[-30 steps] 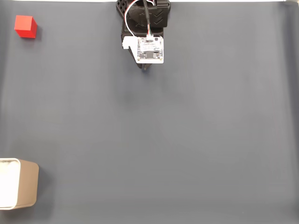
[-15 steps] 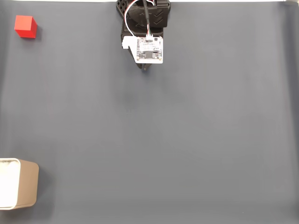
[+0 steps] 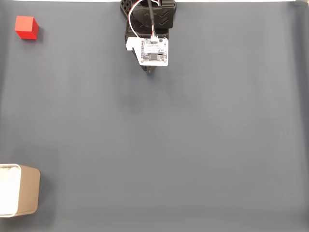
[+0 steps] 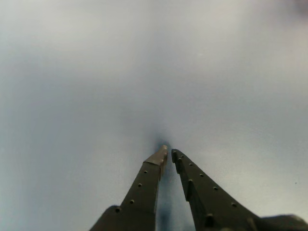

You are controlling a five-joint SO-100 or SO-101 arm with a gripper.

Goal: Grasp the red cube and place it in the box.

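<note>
Gripper (image 4: 169, 152), jaws nearly together and empty, sits well right of the red cube (image 3: 26, 27).

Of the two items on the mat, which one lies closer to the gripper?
The red cube, at the top left of the fixed view, roughly level with the gripper. The box sits far lower, at the bottom-left edge.

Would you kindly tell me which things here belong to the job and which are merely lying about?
Job:
- red cube, top left in the fixed view
- box, bottom left
- end effector, empty

Lying about:
- nothing loose; just the grey mat underneath
</note>
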